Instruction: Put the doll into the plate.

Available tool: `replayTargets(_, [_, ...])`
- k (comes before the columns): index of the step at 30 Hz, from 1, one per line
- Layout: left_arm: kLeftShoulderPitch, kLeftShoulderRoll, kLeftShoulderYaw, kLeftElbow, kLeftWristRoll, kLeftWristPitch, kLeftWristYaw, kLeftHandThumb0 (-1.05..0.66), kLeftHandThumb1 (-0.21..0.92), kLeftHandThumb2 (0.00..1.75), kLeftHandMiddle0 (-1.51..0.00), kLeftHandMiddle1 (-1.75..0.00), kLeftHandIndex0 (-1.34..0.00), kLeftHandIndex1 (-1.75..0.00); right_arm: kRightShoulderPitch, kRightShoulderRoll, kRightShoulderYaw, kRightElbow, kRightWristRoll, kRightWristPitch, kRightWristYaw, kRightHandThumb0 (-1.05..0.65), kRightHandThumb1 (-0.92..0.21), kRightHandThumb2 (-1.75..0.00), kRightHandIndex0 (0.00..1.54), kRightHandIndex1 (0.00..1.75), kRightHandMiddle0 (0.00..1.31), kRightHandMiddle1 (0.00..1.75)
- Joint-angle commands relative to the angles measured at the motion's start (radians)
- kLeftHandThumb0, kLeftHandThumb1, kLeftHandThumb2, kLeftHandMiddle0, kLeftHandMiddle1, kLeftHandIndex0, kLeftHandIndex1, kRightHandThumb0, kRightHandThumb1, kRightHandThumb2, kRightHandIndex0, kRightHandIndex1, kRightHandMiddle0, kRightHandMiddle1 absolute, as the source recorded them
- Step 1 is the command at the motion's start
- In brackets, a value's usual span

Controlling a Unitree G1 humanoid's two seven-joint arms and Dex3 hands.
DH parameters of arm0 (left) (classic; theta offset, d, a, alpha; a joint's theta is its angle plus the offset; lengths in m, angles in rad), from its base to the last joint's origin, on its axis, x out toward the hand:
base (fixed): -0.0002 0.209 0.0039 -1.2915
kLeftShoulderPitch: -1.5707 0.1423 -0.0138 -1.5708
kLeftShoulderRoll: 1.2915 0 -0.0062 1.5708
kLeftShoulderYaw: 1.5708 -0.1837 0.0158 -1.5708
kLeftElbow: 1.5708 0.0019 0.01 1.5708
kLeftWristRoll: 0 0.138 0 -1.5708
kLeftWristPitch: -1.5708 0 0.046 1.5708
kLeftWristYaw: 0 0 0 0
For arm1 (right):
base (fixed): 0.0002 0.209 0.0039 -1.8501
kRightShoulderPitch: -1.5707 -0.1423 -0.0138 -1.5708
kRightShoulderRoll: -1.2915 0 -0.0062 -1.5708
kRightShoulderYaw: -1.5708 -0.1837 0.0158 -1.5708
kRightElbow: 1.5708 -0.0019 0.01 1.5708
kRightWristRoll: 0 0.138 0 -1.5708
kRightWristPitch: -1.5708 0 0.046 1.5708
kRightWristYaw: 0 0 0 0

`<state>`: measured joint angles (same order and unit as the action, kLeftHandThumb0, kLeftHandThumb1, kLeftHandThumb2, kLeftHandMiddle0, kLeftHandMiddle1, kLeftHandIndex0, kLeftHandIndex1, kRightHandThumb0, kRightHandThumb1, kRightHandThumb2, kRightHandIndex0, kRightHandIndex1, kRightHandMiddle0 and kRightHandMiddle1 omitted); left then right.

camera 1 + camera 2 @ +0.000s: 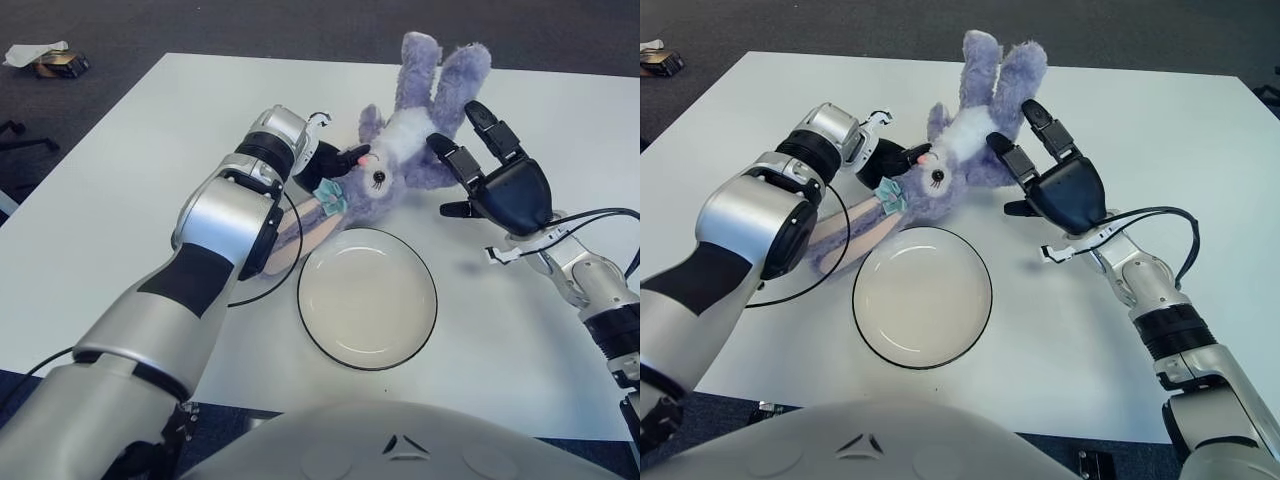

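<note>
The doll (415, 140) is a purple plush rabbit lying on the white table (120, 200), legs pointing away, head toward the plate. Its long ears (312, 228) run under my left arm. The plate (367, 300) is white with a dark rim, empty, just in front of the doll's head. My left hand (335, 162) is at the doll's head, its black fingers curled on it by the base of the ears. My right hand (455, 160) is open, fingers spread, against the right side of the doll's body.
A black cable (265, 290) loops on the table beside my left arm, left of the plate. Another cable (590, 215) hangs by my right wrist. A small object (55, 62) lies on the dark floor beyond the table's far left corner.
</note>
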<state>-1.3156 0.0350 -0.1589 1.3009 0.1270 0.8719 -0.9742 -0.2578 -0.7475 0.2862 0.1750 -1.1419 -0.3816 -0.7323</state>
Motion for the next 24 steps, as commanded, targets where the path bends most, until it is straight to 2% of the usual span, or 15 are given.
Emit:
replayTargets(1, [-0.021, -0.004, -0.017, -0.013, 0.008, -0.018, -0.027, -0.44, 0.46, 1.14, -1.29, -1.75, -0.50, -1.75, -0.020, 0.007, 0.000, -0.006, 0.049, -0.026, 0.034, -0.81, -0.85, -0.37, 0.00, 0.00, 0.00, 0.22])
replayTargets(10, [-0.020, -0.009, -0.043, -0.013, 0.010, -0.032, -0.065, -0.44, 0.44, 1.16, -1.30, -1.75, -0.52, -1.75, -0.046, 0.026, 0.004, 0.024, 0.064, -0.041, 0.041, -0.77, -0.85, -0.38, 0.00, 0.00, 0.00, 0.18])
replayTargets(24, [-0.015, -0.018, -0.061, -0.011, 0.009, -0.034, -0.112, -0.45, 0.43, 1.18, -1.30, -1.75, -0.53, -1.75, -0.072, 0.071, 0.004, 0.048, 0.061, -0.021, 0.020, -0.90, -0.90, -0.33, 0.00, 0.00, 0.00, 0.14])
